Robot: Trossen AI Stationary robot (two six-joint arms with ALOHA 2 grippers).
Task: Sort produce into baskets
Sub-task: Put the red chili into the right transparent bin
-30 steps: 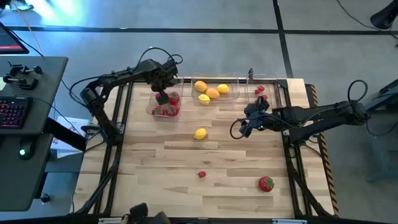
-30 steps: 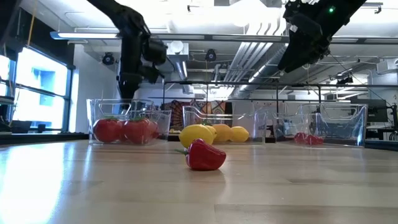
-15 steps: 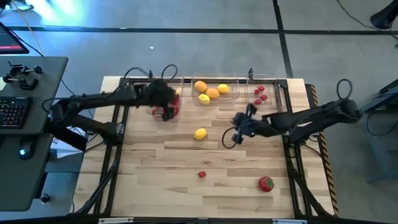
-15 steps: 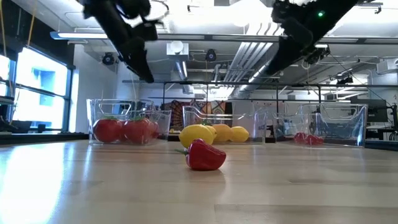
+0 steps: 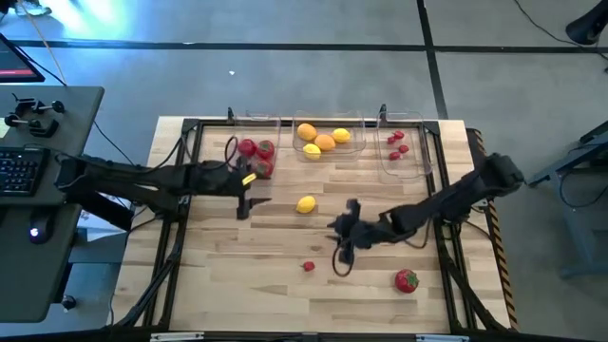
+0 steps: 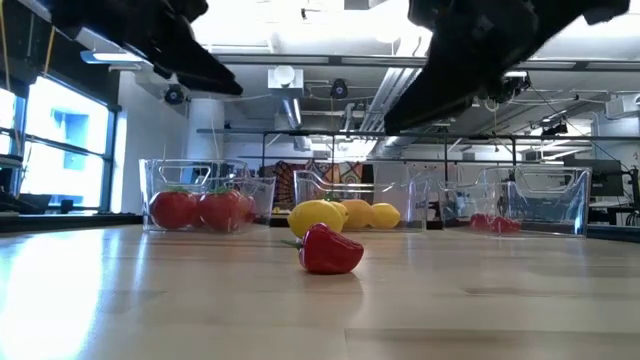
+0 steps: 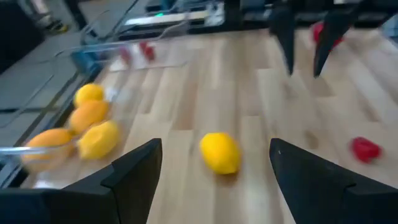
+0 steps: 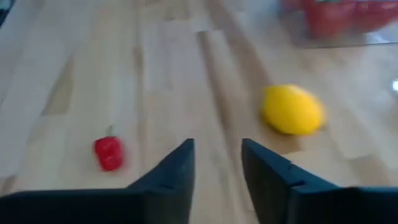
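My left gripper [image 5: 246,202] is open and empty over the table, left of a loose yellow lemon [image 5: 305,203]; the lemon lies ahead between its fingers in the left wrist view [image 7: 221,152]. My right gripper [image 5: 334,231] is open and empty, right of the lemon and above a small red pepper [image 5: 309,267], both seen in the right wrist view [image 8: 292,110] [image 8: 109,152]. A red tomato [image 5: 407,279] lies near the front right. Three clear bins stand along the far edge: tomatoes [image 5: 255,160], citrus [image 5: 323,139], berries [image 5: 397,144].
A dark frame rail [image 5: 190,180] runs along the table's left and right sides. In the low view the pepper [image 6: 330,250] lies in front of the lemon [image 6: 316,215], with both arms overhead. Bare wood lies between the two grippers and toward the near edge.
My left gripper has left the tomato bin and gone toward the near edge, up to the lemon's left. My right gripper has gone toward the near and left edges, past the lemon's right. The fruits on the table have stayed where they were.
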